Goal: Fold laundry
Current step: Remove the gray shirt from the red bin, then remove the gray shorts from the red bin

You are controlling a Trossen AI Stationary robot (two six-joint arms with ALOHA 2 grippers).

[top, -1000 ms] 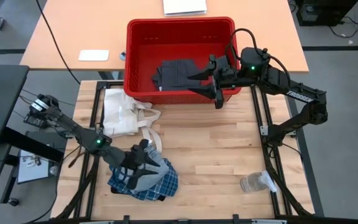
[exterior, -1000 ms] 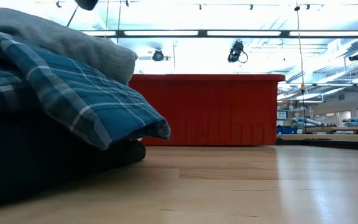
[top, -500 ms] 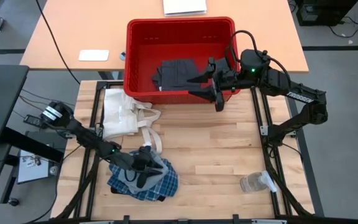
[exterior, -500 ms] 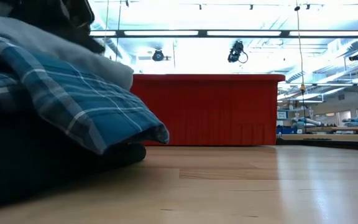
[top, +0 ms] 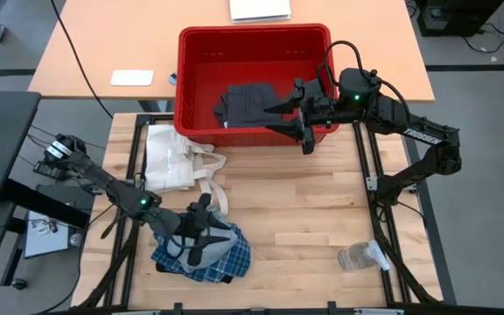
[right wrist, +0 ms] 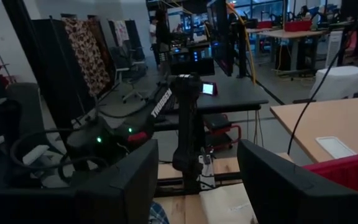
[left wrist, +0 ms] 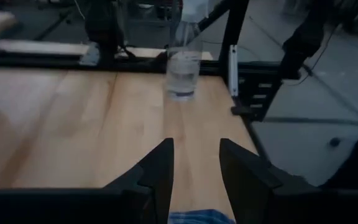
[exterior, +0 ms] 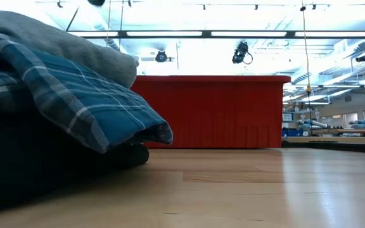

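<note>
The left gripper (top: 201, 234) hangs with its fingers (left wrist: 160, 168) spread and nothing between them, right over the heap of laundry at the table's (top: 304, 227) 7 o'clock. In the left wrist view a sliver of blue plaid shows just under the fingertips, and beyond them stands a clear bottle (left wrist: 183, 71) on the bare wood.

The plaid shirt (top: 226, 258) is crumpled — blue with thin white lines, bunched into soft folds and spilling toward 5 o'clock of the heap. A grey piece (exterior: 62, 41) lies on top of it; in the low view it forms a smooth rounded hump above a drooping plaid fold, with dark cloth in shadow under both. Whether that dark cloth is a separate garment cannot be told.

The right gripper (top: 300, 118) is also open, fingers (right wrist: 278, 186) wide apart and holding nothing. It hovers at the front rim of the red bin (top: 191, 79), which sits at the table's 12 o'clock. Inside the bin lies a dark garment (top: 248, 105), charcoal, loosely folded into a rough square — just at 9 o'clock of the right gripper.

A cream tote (top: 173, 157) with long straps lies at the table's 10 o'clock, near the plaid heap but apart from it. The bottle shows from above at the table's 5 o'clock.
</note>
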